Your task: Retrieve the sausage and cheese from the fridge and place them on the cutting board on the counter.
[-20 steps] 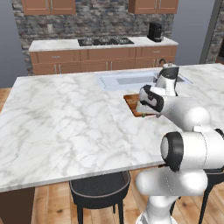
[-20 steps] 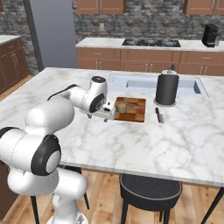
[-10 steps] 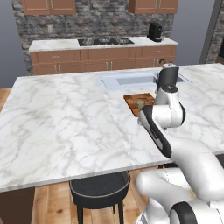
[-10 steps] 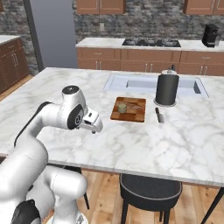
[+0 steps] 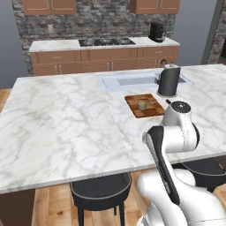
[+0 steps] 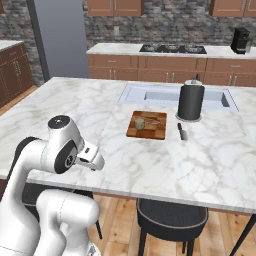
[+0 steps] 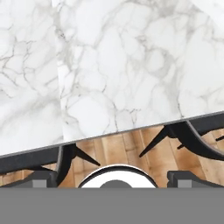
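— What is the biggest thing here, and how many are there?

— One counter, white marble with grey veins. The pincer hangs over its near edge, looking down at the marble, with wooden floor showing past the edge.

— And set into it?

— One sink, far across the counter from the pincer, at the opposite side of the top.

— Any seating?

— Two dark stools in the left base view, both tucked under the near edge, lower than the pincer.

— What stands on the marble?

— One black cylinder, upright, just beside the sink's rim, well apart from the pincer. Nearer the pincer than that, yet still well out of its reach, lies one cutting board, reddish-brown and flat on the marble, between the pincer and the sink.

— The pincer itself?

— Its two dark fingertips stand wide apart at the bottom of the hand view, spread with nothing between them.

— Smaller things?

— One knife lies on the marble just beside the board, on the side away from the pincer. One cheese, a tan-yellow lump, sits on the board, toward the board's pincer-side half.

— And the sausage?

— I cannot tell; the board's surface is too small to make one out.
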